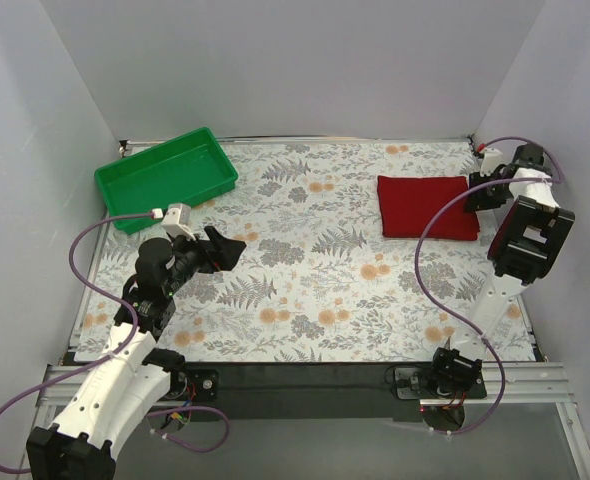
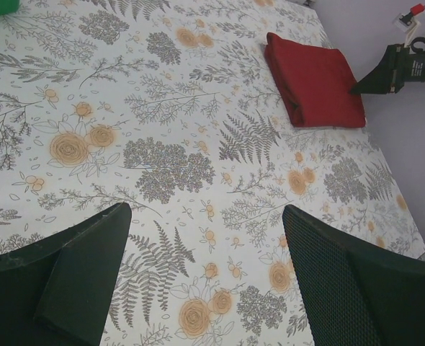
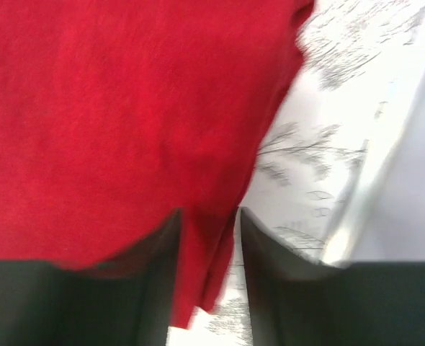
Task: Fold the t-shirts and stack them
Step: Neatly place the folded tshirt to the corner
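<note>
As the right hand (image 3: 209, 213) gapes narrowly, an edge of the t-shirt (image 3: 112, 108) lies between its fingers (image 3: 288, 292).

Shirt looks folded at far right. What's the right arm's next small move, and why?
Probably open the right gripper wider and lift it off the t-shirt. The shirt already lies folded in a neat rectangle, and the narrowly set fingers straddle its right edge with fabric in the gap; blur hides whether they pinch it. Pulling away unreleased could undo the fold.
</note>
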Tool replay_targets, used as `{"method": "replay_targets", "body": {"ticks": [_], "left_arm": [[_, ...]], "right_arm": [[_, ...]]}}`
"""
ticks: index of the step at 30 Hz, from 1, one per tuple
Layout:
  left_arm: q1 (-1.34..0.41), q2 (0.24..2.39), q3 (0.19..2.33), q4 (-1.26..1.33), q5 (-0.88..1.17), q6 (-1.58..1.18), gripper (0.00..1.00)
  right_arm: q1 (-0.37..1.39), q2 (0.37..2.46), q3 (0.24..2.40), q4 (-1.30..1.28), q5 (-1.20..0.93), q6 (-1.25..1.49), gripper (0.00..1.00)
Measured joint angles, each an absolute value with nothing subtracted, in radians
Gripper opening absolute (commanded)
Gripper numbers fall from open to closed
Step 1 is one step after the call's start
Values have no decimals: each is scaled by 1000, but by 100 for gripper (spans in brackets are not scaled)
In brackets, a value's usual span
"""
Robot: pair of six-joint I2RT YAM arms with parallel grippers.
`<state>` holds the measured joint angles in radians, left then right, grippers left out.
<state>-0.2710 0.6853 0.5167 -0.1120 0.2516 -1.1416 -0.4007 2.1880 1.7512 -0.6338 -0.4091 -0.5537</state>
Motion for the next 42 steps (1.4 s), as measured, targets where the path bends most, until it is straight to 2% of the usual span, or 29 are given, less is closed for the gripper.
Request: {"method": "replay_targets", "body": {"ticks": [2,3,14,17,20,23,24,26,27,34,42], "left_arm": [[-271,685,517,-112,254,-1142,79],[-271,686,517,-112,255,-1142,79],[-271,686,517,-112,259,-1139,79],[-271,686,517,-113,242,-1131,83],[-271,685,517,-125,202,-1121,91],[-271,686,527,-157,164,-1112,98],[-271,686,535,-173,152,-1108,98],[-271,686,556,-204,123,-1098,98],[-271,683,566,-216,103,-1093,98],[-271,590,589,-289,-33,-1041,98],[-271,518,586,-326,-89,-1007,98]], "right_arm": [[-402,2188,1782,-636,-385,-574,49],[-401,2188,1793,-634,-376,-583,50],[-384,2069,1769,-648,-287,-656,50],[-377,1968,1712,-632,-275,-678,51],[-377,1837,1636,-625,-284,-698,54],[-374,1699,1551,-602,-315,-707,62],[-374,1648,1510,-587,-326,-705,75],[-373,1546,1421,-557,-348,-691,88],[-373,1491,1367,-532,-360,-685,98],[-381,1144,1065,-408,-369,-602,98],[-400,952,883,-341,-367,-382,98]]}}
